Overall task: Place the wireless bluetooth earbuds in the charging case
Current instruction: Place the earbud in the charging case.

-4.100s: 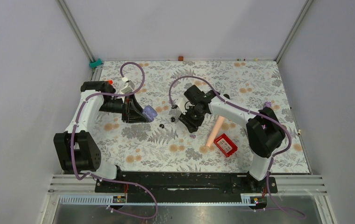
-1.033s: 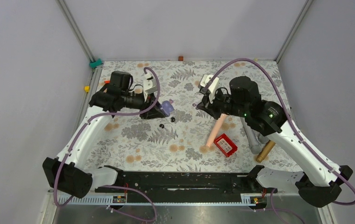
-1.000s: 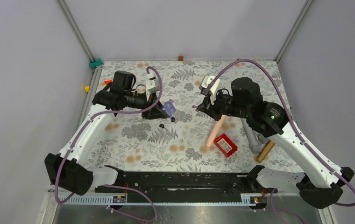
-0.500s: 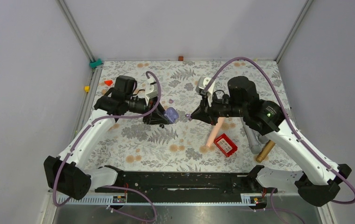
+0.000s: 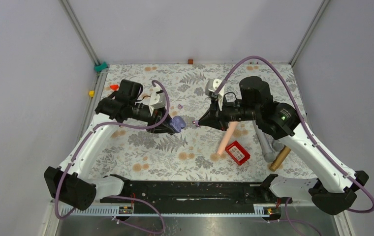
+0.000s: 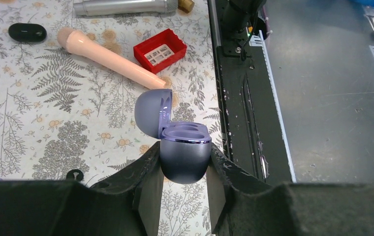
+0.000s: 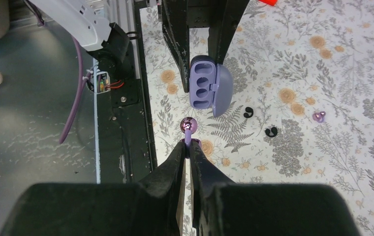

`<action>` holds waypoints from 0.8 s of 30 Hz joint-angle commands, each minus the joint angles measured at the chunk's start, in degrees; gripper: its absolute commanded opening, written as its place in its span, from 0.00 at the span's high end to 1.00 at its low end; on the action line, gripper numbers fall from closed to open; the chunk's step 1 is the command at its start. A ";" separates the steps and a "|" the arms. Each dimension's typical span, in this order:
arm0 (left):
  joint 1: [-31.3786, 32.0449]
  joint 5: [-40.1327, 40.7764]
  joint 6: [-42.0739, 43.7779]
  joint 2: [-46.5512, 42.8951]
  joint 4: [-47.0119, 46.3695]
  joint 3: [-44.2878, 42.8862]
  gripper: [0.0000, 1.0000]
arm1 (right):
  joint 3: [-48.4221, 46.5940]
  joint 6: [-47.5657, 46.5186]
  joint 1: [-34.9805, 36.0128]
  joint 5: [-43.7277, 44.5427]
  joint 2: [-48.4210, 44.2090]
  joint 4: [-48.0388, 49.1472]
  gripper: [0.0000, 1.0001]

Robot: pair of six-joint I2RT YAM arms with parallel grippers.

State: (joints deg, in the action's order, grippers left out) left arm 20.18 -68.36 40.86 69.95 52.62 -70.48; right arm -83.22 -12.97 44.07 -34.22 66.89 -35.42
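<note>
The left jaws are clamped on the lower half of the charging case [image 6: 185,155], a lavender shell with its lid hinged open; in the left wrist view it sits at centre frame, raised off the floral surface [image 5: 175,157], wells facing up and the lid standing toward the upper left. The right jaws are pressed together on the stem of one purple earbud [image 7: 188,124], whose round head sticks out past the tips. In the right wrist view that bud is just below the open case and apart from it, with patterned surface showing between them. In the top view the two meet near the middle of the frame, case on the left, bud on the right. The second earbud [image 7: 319,116] lies on the surface at the right of the right wrist view, well apart from the case, with two small black curled pieces [image 7: 271,132] between it and the case. Past the case, toward the upper left of the left wrist view, lie a pink cylinder [image 6: 111,54], a red tray [image 6: 160,49] just beside its end, a silver cylinder [image 6: 126,7] and a black oval object [image 6: 27,32].
</note>
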 commanded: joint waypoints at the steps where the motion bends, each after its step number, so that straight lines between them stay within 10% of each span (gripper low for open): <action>1: -0.43 -2.19 6.12 -2.21 2.24 0.86 1.00 | 1.65 0.83 -0.14 -4.26 -1.23 2.07 0.98; 24: -5.59 -9.80 1.22 -3.02 -2.29 4.55 1.00 | 14.49 9.84 -0.62 -9.60 -4.44 18.39 0.94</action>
State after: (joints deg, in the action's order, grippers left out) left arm 15.16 -74.43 43.00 67.85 53.54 -66.59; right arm -70.67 -7.20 43.77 -41.34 63.26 -24.64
